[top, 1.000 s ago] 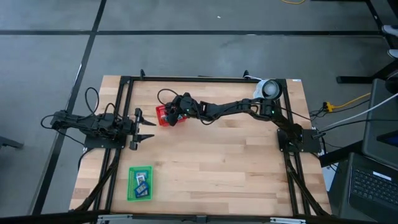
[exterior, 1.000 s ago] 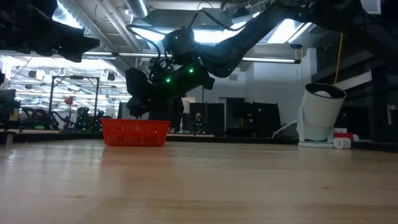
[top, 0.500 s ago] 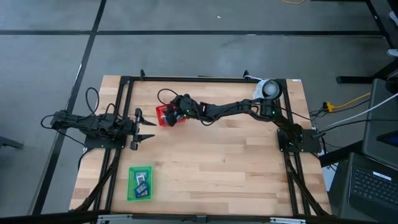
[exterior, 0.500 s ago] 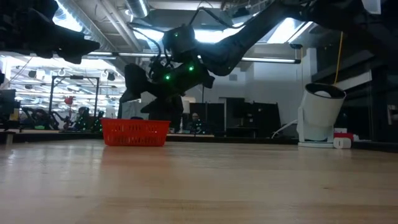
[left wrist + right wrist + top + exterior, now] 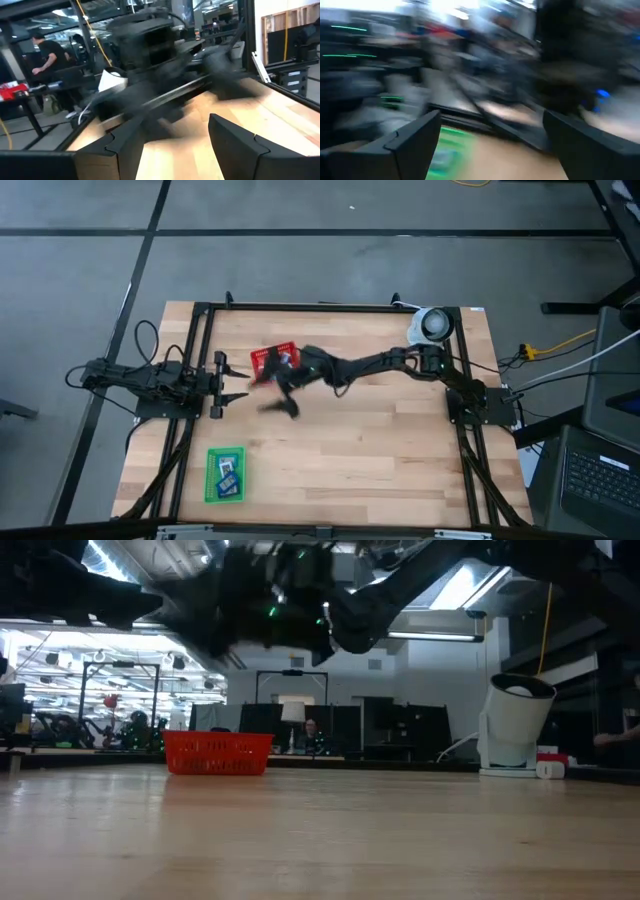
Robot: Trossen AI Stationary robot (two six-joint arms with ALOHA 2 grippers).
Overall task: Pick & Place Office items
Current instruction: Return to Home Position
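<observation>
right claw (image 5: 270, 392) hangs above the counter (image 5: 380, 440), just beside the red basket (image 5: 268, 358) toward the counter's middle. its fingers are spread wide and its outline is hard to make out. left claw (image 5: 242, 384) waits at the counter's left edge, fingers apart. office items (image 5: 227, 473): small blue and pale pieces lie in the green tray (image 5: 211, 476) near a counter corner on the left arm's side, well apart from both claws. print on them is too small to read. basket contents cannot be made out; the low view shows only its mesh wall. white canister (image 5: 430, 323) stands at a right-side corner, any marking unreadable.
</observation>
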